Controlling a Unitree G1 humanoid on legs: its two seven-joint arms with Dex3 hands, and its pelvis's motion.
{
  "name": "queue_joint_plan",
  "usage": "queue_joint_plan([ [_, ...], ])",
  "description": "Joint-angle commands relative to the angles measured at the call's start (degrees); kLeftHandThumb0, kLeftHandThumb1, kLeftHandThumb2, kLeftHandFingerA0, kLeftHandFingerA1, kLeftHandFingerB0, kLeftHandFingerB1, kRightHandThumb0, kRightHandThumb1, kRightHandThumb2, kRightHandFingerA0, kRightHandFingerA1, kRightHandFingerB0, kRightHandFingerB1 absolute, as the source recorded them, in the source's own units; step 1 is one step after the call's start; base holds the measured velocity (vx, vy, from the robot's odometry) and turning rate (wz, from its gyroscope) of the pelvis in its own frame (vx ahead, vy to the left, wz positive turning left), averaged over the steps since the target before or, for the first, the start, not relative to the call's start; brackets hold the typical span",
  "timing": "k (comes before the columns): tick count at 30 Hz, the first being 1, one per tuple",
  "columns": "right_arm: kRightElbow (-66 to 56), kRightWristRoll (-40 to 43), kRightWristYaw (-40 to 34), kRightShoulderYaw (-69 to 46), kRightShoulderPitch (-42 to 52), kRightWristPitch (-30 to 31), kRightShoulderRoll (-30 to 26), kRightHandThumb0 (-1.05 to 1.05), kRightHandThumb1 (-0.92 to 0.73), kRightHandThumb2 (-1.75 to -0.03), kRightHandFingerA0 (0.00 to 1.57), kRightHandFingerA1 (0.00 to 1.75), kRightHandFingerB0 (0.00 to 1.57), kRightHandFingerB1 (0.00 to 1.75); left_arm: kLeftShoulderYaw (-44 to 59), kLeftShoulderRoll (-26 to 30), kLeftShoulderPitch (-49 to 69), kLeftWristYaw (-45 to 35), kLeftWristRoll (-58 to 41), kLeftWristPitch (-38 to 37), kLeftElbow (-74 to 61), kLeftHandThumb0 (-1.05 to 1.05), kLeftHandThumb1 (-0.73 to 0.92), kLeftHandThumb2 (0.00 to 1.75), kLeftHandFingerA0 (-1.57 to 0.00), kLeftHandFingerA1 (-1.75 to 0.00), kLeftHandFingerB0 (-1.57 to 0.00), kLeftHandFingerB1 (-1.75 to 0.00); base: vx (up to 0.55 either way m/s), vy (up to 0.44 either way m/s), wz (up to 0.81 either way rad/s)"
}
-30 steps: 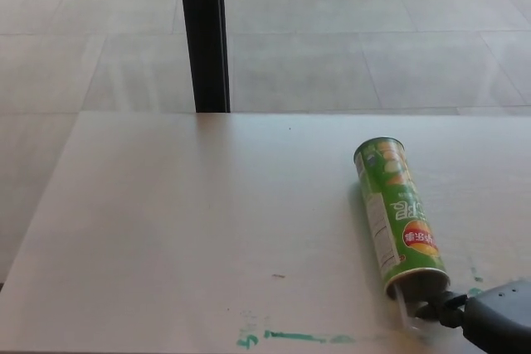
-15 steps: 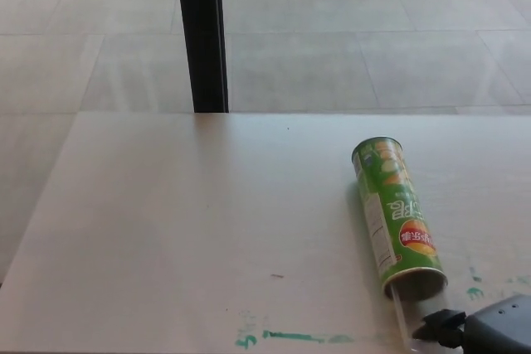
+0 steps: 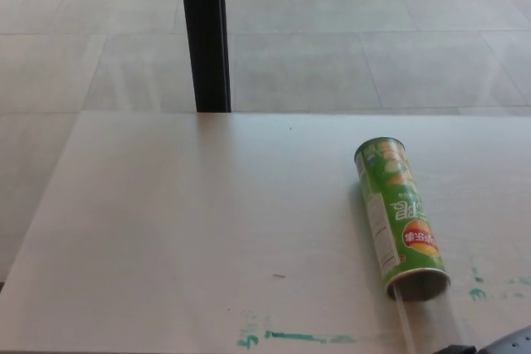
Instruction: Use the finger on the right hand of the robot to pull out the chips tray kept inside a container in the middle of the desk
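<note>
Right hand point(image 3: 506, 343) barely shows at the near right corner, its grip impossible to tell, beside a clear tray point(image 3: 406, 314) protruding from the green cardboard chip can point(image 3: 400, 217) lying on the pale desk point(image 3: 182, 221).

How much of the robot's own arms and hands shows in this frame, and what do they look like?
Very little. Only a sliver of the right robot hand shows at the bottom right corner: a rounded dark grey shell, with a small black part at its left end. No cables or markings are visible, and its fingers cannot be made out. The left robot hand and both arms are out of view.
</note>
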Motion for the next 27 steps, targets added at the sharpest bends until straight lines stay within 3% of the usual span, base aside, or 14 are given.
queue_joint_plan([
  [1, -0.8, 0.3, 1.7, -1.0, 2.0, -1.1, -0.8, -0.22, -0.48, -0.63, 0.99, 1.17, 0.46, 0.47, 0.0, 1.4, 0.4, -0.8, -0.4, 0.3, 0.2, -0.48, 0.74, 0.62, -0.58, -0.68, -0.56, -0.56, 0.00, 0.000, 0.00],
  [15, 0.2, 0.9, 0.3, -1.8, 6.5, -1.9, 0.7, -0.14, -0.52, -0.56, 0.91, 1.22, 0.48, 0.44, -0.2, 1.3, 0.2, 0.1, 0.0, 0.3, 0.5, -0.47, 0.74, 0.62, -0.59, -0.65, -0.57, -0.54, 0.00, 0.000, 0.00],
  [20, -0.7, 0.4, 0.6, -2.1, 7.1, -1.4, 0.7, -0.22, -0.48, -0.63, 0.96, 1.18, 0.43, 0.47, -0.2, 1.2, 0.4, 0.1, -0.3, 1.2, 0.0, -0.47, 0.74, 0.62, -0.58, -0.66, -0.56, -0.55, 0.00, 0.000, 0.00],
  [22, -1.0, 0.3, -0.6, -3.0, 6.9, -1.4, 1.1, -0.15, -0.51, -0.55, 0.94, 1.20, 0.22, 0.36, -0.1, 1.1, 0.4, 0.3, -0.3, 1.0, 0.7, -0.48, 0.73, 0.62, -0.57, -0.64, -0.55, -0.54, 0.00, 0.000, 0.00],
  [23, -1.0, 0.3, -1.1, -3.3, 6.7, -1.4, 1.3, -0.14, -0.51, -0.55, 0.95, 1.12, 0.09, 0.31, 0.0, 1.1, 0.4, 0.1, -0.4, 1.0, 0.7, -0.47, 0.73, 0.61, -0.57, -0.64, -0.56, -0.56, 0.00, 0.000, 0.00],
  [25, -1.1, 0.4, -1.1, -3.7, 6.6, -1.3, 1.6, -0.14, -0.51, -0.55, 0.95, 1.12, 0.09, 0.31, 0.2, 1.1, 0.4, -0.1, -0.7, 0.8, 0.7, -0.47, 0.73, 0.61, -0.57, -0.64, -0.56, -0.56, 0.00, 0.000, 0.00],
  [26, -1.9, 1.0, -1.9, -4.8, 6.6, -0.5, 2.6, -0.16, -0.45, -0.70, 0.93, 1.07, 0.00, 0.04, 0.1, 1.1, 0.4, -0.1, -0.4, 0.7, 0.8, -0.48, 0.73, 0.61, -0.58, -0.64, -0.58, -0.56, 0.00, 0.000, 0.00],
  [27, -2.2, 1.7, -2.5, -5.6, 6.5, -1.0, 3.0, -0.11, -0.50, -0.55, 0.95, 1.04, 0.00, 0.00, 0.0, 1.0, 0.5, 0.0, -0.4, 0.7, 0.8, -0.47, 0.73, 0.62, -0.58, -0.63, -0.57, -0.55, 0.00, 0.000, 0.00],
])
